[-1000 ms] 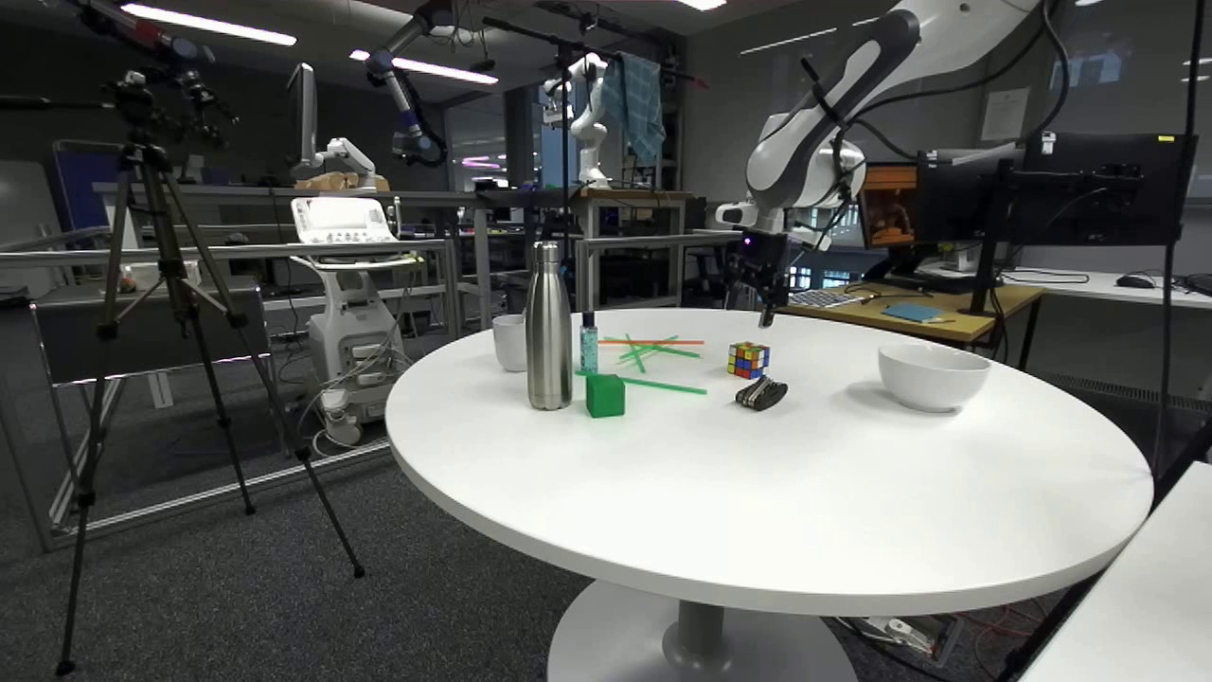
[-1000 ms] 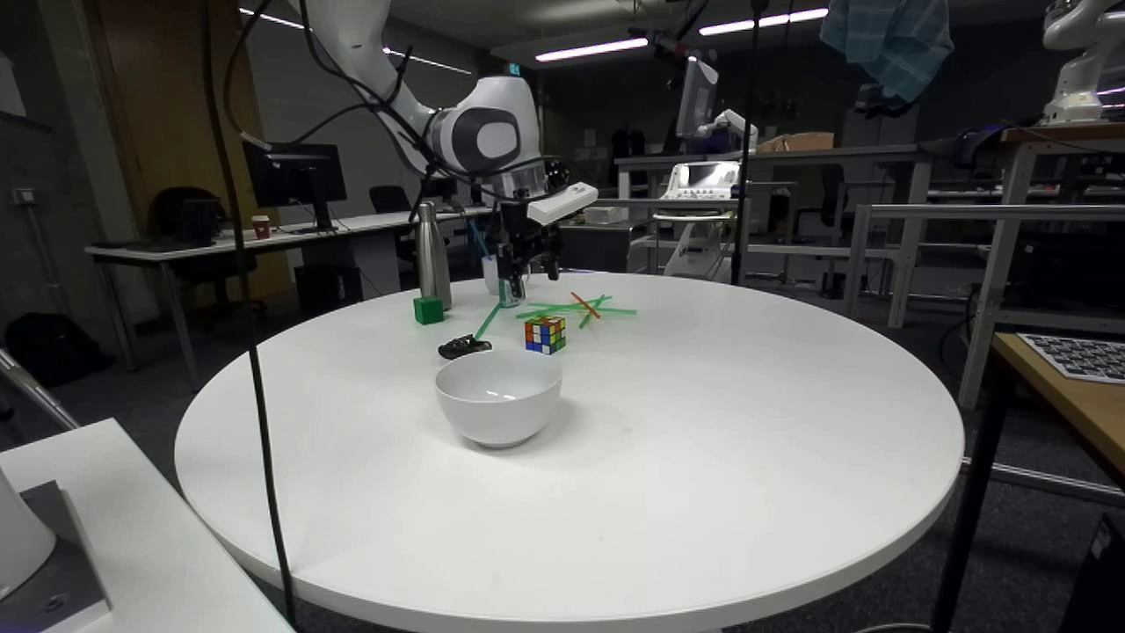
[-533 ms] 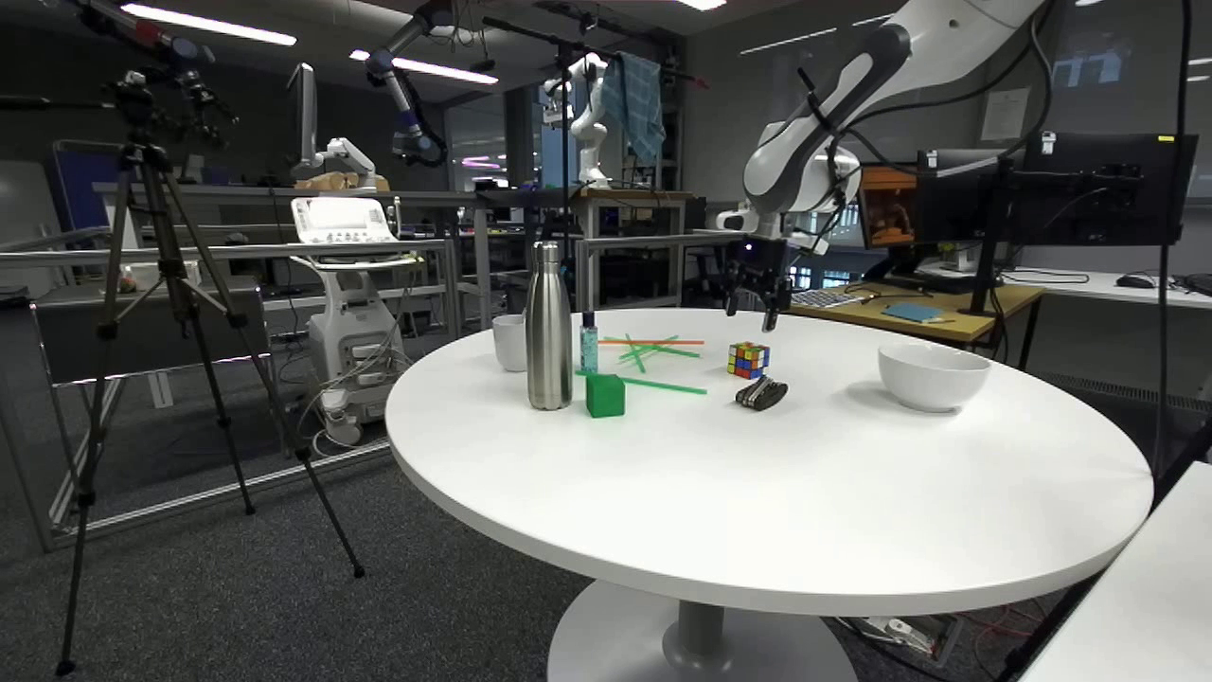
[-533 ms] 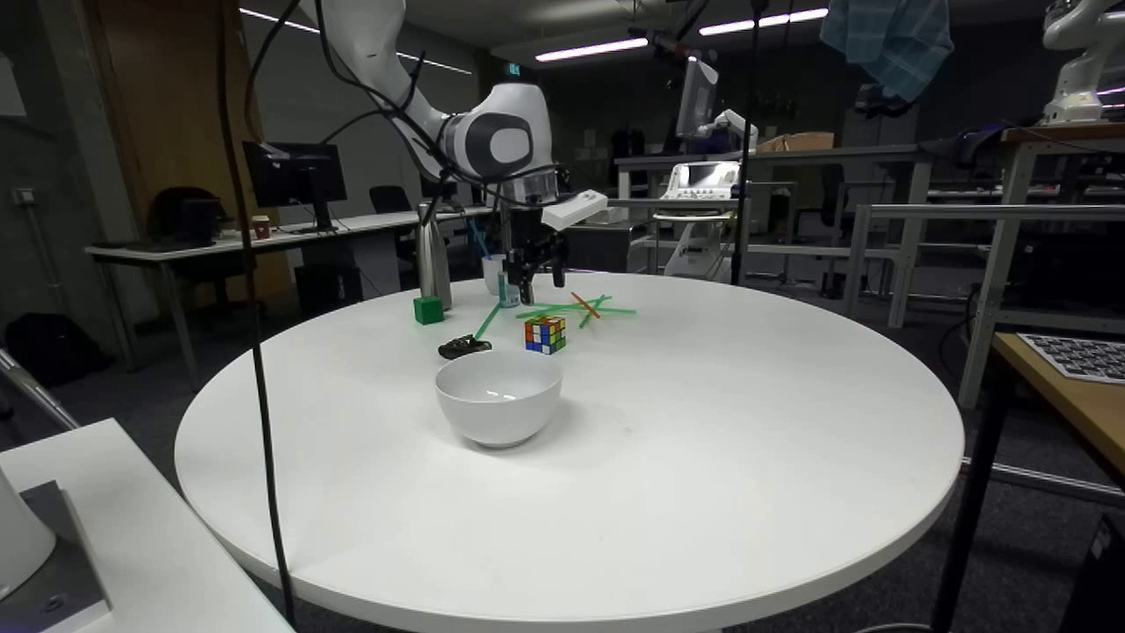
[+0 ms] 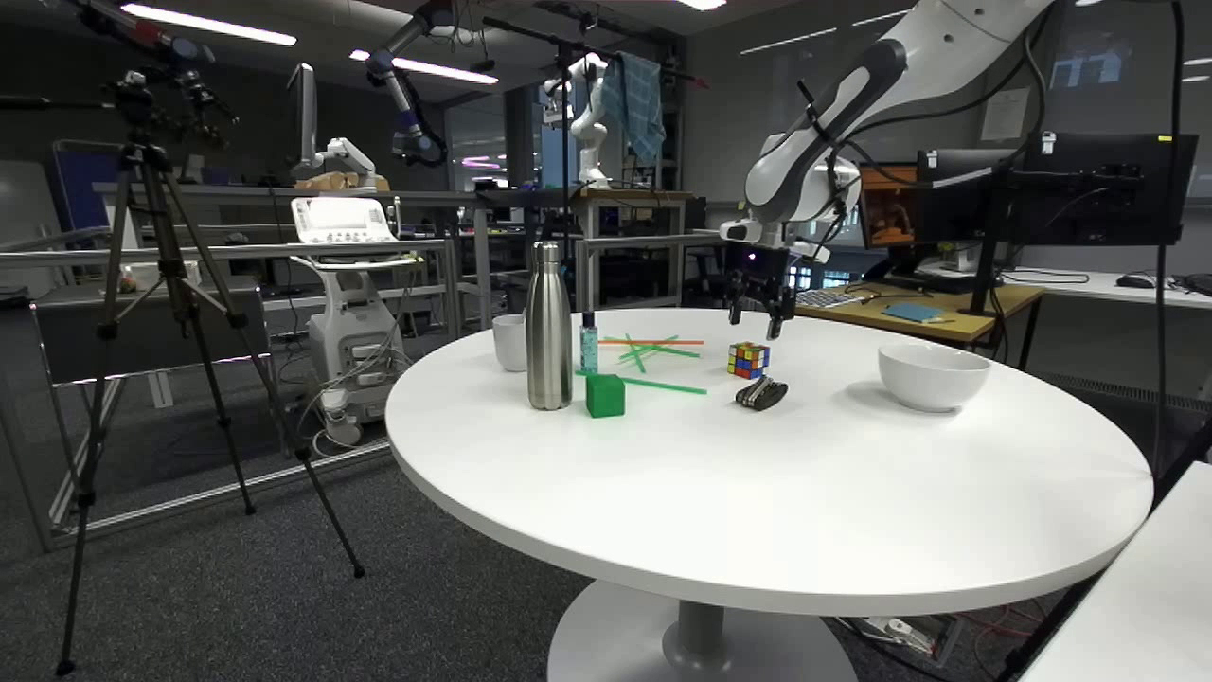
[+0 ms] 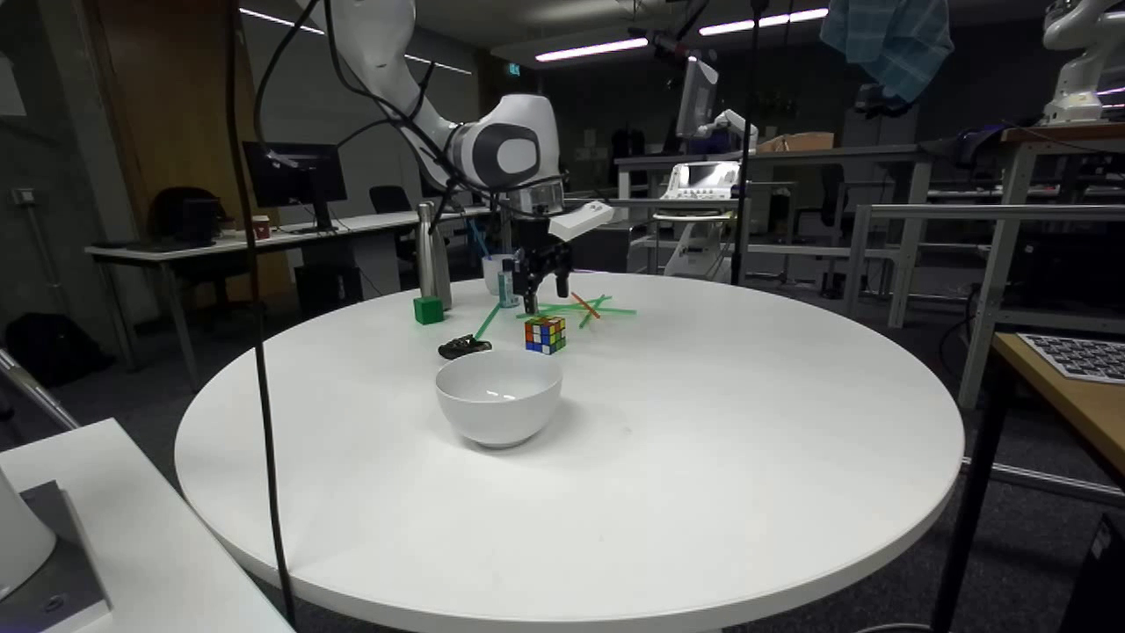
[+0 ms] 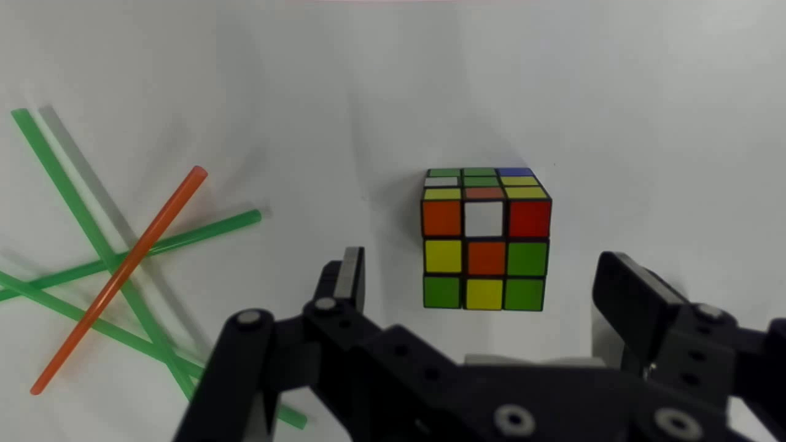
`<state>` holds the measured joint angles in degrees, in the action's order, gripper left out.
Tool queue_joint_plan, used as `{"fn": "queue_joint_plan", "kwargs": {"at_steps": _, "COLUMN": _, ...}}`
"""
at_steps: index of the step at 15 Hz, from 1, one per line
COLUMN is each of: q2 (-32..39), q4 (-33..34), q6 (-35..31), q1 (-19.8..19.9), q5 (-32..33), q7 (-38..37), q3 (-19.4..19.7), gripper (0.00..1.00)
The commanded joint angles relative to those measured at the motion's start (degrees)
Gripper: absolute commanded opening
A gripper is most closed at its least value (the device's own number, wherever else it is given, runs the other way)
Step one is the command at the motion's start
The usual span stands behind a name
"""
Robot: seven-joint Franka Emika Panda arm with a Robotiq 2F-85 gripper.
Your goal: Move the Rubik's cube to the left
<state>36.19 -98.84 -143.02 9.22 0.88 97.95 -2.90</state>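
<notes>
Wrist view: Rubik's cube (image 7: 485, 258) close to mid-frame, one face nearly square-on to the lens, its rows running level across; a second face, foreshortened, along its upper edge. Row next to that edge reads orange, white, red. Edges look alike, every axis about equal. Both exterior views have it sitting flat on the round white table (image 5: 776, 493), an upright edge turned toward the lens, two sides and the top in sight.

Gripper (image 5: 755, 325) hangs downward, fingers (image 7: 632, 301) well apart, a gap on either side of the cube in the wrist view, both clear of it. Tips show just above it in both exterior views.

Table surface smooth, pale, a soft shadow along one flank of the cube. Dark folded tool (image 5: 761, 393) just beside it, apart; white bowl (image 5: 933, 384) near; green straws (image 7: 66, 187) crossed under an orange straw (image 7: 98, 307), off to one side. Steel bottle (image 5: 549, 332) upright, well apart from the cube, green block (image 5: 605, 396) just beside it, white mug (image 5: 508, 343) partly behind.

Around me: dark carpet (image 5: 284, 606), a tripod (image 5: 170, 260), monitors (image 5: 1146, 213), blue cloth (image 5: 636, 104) hung high, strip lights (image 5: 209, 25) on the ceiling.
</notes>
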Motion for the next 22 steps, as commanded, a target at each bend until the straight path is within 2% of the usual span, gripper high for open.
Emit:
{"fn": "queue_joint_plan", "kwargs": {"at_steps": 1, "q2": 1.59, "q4": 3.24, "q6": 2.71, "q1": 1.34, "q5": 0.24, "q7": 1.46, "q3": -1.34, "gripper": 1.00}}
{"fn": "queue_joint_plan", "kwargs": {"at_steps": 22, "q2": 4.01, "q4": 4.03, "q6": 6.85, "q1": 0.38, "q5": 1.24, "q7": 0.60, "q3": -0.85, "gripper": 1.00}}
